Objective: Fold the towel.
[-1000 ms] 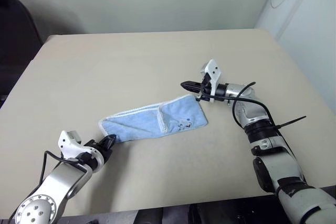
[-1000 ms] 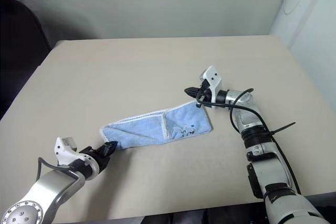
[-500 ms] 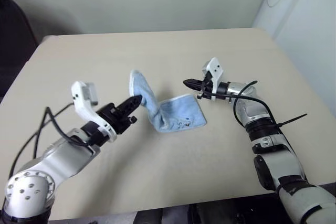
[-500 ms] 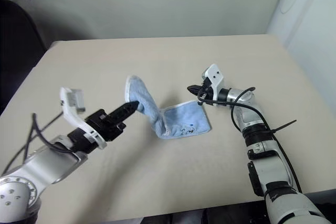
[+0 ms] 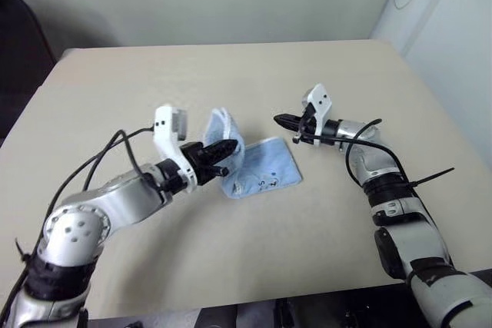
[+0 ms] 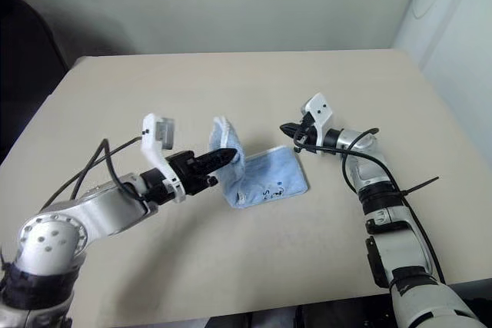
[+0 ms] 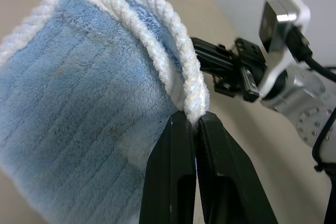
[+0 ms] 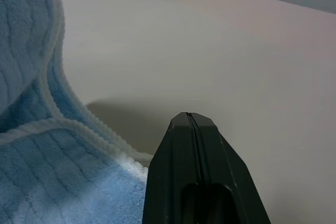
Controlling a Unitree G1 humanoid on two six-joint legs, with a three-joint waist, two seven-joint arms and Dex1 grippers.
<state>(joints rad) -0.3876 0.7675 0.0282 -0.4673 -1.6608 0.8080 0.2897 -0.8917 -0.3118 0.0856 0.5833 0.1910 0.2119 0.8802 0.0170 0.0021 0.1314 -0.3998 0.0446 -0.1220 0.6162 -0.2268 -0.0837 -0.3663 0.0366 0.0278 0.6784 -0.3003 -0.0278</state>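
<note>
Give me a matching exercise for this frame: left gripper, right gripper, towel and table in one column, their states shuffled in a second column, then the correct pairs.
Things:
1. left gripper
2. right gripper
3. towel
4. table

States:
A. partly raised, one end lifted and curled over the part lying flat
B. shut on nothing, beside the towel's far corner
C. beige, bearing the towel
D. shut on the towel's white edging

Pairs: 1-D, 2-B, 3-A, 4-C

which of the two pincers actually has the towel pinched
The left pincer: its fingers are shut on the white-edged rim of the towel, lifting that end. The right pincer is shut on nothing, beside the towel's far corner.
</note>
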